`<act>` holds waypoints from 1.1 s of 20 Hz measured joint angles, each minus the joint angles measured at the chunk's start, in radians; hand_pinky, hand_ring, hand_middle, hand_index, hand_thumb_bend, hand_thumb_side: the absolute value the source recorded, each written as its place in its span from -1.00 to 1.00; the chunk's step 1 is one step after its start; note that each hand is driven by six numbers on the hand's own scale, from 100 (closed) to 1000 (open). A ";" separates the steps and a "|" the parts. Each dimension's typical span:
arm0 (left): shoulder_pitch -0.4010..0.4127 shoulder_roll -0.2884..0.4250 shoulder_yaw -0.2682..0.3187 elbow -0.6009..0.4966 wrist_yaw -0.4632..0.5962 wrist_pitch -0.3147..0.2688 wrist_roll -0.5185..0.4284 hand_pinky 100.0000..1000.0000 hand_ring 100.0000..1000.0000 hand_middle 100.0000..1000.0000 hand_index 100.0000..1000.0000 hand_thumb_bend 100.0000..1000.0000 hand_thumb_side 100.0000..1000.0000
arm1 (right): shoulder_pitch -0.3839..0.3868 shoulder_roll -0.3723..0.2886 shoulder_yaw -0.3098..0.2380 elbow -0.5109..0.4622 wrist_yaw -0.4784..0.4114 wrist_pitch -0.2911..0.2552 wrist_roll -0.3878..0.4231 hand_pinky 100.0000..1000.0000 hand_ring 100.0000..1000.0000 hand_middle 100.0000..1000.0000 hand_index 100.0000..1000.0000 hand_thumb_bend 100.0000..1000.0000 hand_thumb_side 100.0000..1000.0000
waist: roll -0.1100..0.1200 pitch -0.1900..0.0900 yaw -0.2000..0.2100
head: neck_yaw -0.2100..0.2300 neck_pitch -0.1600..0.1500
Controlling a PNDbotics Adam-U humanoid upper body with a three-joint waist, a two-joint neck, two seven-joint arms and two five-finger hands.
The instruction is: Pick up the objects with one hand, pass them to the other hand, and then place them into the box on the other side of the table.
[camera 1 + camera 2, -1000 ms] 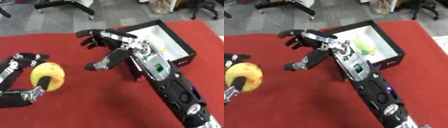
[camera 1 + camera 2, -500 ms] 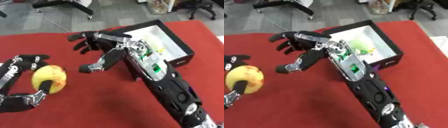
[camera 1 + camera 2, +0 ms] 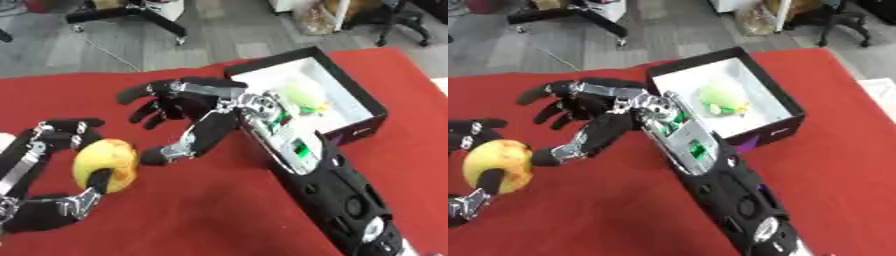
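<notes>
The left hand [image 3: 61,180] comes in at about eight o'clock, its fingers and thumb curled round a yellow apple [image 3: 105,165] with a reddish blush, which it holds up above the red table [image 3: 201,210]. Its dark fingers wrap over the top of the fruit and the thumb presses in from below, so the apple sits clamped between them. Just beside it, toward two o'clock, the right hand [image 3: 188,112] is spread wide, fingers apart and gripping nothing; its thumb reaches down toward the apple, with the tip very near the fruit, though whether the two touch cannot be told. The right forearm [image 3: 306,165], black with silver parts and a small green-lit panel, runs from that hand down to the five o'clock corner. Farther out, at about one o'clock, an open black box [image 3: 789,107] with a white inside stands on the table, partly hidden in the left eye view by the right wrist. Inside it lies a pale green rounded thing [image 3: 724,95], with a small yellow bit at its lower edge. Beyond the table's far edge, toward twelve o'clock, lies a grey floor [image 3: 114,50] with the black base of a chair [image 3: 131,15].
</notes>
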 measured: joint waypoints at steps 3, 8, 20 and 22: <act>-0.011 -0.019 -0.002 0.025 0.004 0.019 0.023 0.72 0.00 -0.22 -0.14 -1.00 -0.39 | 0.001 0.007 0.004 0.000 0.000 0.016 0.003 0.68 0.74 0.98 0.77 -0.22 -0.84 | 0.000 0.000 0.004 | -0.009 0.000; -0.030 -0.044 -0.001 0.067 0.024 0.046 0.049 0.74 0.00 -0.22 -0.14 -1.00 -0.35 | 0.000 0.012 0.009 -0.004 -0.004 0.039 0.004 0.68 0.75 0.98 0.76 -0.22 -0.85 | 0.000 0.000 0.006 | -0.018 0.000; -0.046 -0.108 -0.001 0.120 0.117 0.087 0.052 0.83 -0.02 -0.25 -0.15 -1.00 -0.22 | -0.001 0.027 -0.004 0.016 0.001 0.067 0.000 0.69 0.82 0.74 0.53 -0.99 -0.85 | 0.000 0.003 0.016 | -0.042 -0.007; -0.046 -0.113 -0.001 0.123 0.125 0.092 0.052 0.83 -0.02 -0.25 -0.15 -1.00 -0.21 | -0.001 0.031 -0.005 0.019 0.001 0.071 -0.016 0.69 0.83 0.78 0.56 -0.86 -0.89 | 0.000 0.010 0.018 | -0.045 -0.008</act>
